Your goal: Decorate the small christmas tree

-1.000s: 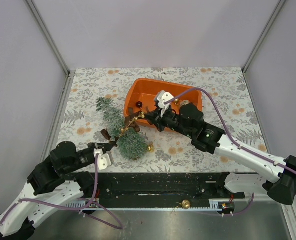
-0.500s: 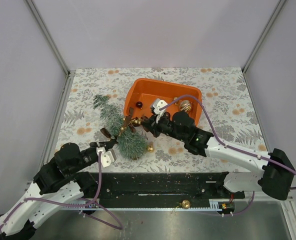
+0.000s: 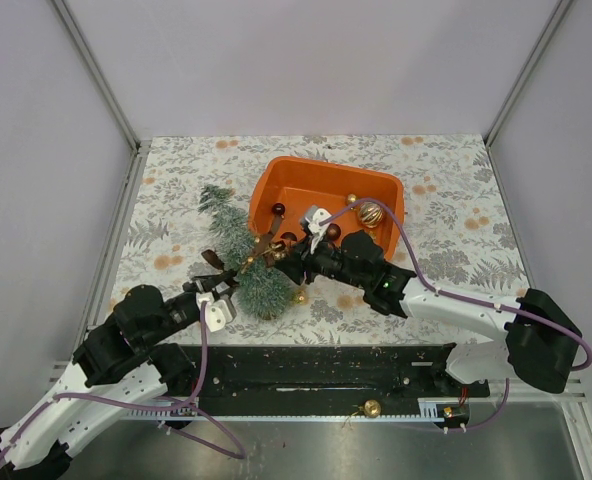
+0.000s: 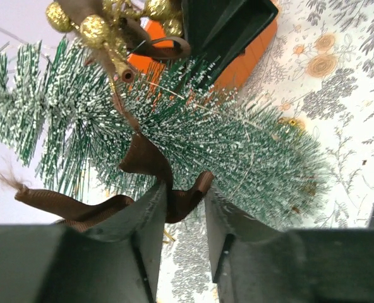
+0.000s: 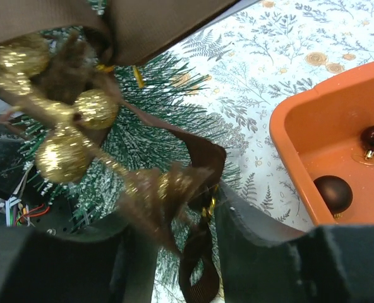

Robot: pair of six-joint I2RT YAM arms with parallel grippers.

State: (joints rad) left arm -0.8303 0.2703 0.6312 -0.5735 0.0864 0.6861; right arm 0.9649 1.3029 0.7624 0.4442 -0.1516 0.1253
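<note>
The small christmas tree [image 3: 238, 250] stands upright on the patterned cloth, left of the orange tray [image 3: 306, 168]. A brown ribbon [image 4: 143, 154] with a gold glitter berry sprig [image 5: 60, 151] rests across its needles [image 4: 237, 145]. My left gripper [image 4: 186, 189] is at the tree's lower left [image 3: 216, 296], jaws apart, with a curl of the ribbon loose between the tips. My right gripper [image 5: 174, 214] is at the tree's right side [image 3: 281, 262], jaws apart, ribbon tail and sprig hanging in the gap.
The tray wall [image 5: 288, 126] holds dark baubles [image 5: 334, 192] and a gold bauble [image 3: 369, 213]. Another gold bauble [image 3: 300, 296] lies by the tree's base, and one [image 3: 372, 408] sits on the front rail. Side walls close in the table.
Both grippers have gone from shut to apart on the ribbon. The right arm came forward, left and down at the tree. The tree shifted slightly.
</note>
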